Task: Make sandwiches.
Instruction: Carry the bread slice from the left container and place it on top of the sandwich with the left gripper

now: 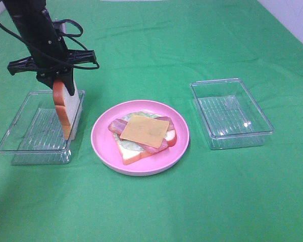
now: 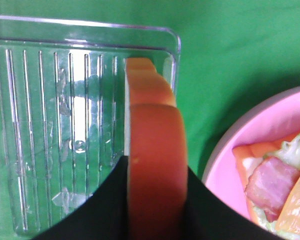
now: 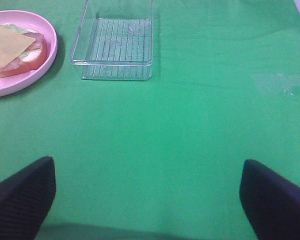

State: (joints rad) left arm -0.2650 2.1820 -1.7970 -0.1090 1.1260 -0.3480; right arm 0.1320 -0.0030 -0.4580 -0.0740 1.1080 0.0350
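The left arm's fingers [image 1: 65, 86] were closed on the top edge of a slice of toy bread [image 1: 66, 108], one black finger [image 2: 90, 215] pressed against each side of its orange-brown crust. The slice stood upright on its edge at the right-hand end of the clear plastic tray [image 1: 20, 138] on the left of the table, close against that tray's right wall; whether its lower edge touched the tray floor could not be told.

Just to the right of that tray sat a round pink plate [image 1: 103, 146] near the middle of the table. On it lay an open sandwich: a white bread slice [image 1: 134, 154] at the bottom, pale green lettuce [image 1: 127, 146] on that, reddish-brown bacon strips [image 1: 116, 125] across the lettuce, and a yellow square of cheese [image 1: 144, 131] on top.

Further right, apart from the plate, stood a second clear tray [image 1: 232, 113] with a ribbed floor.

The right arm's fingers [image 3: 150, 195] were spread wide with nothing between them, hanging over bare green cloth [image 3: 190, 125] on the table, well away from the plate and the second tray.
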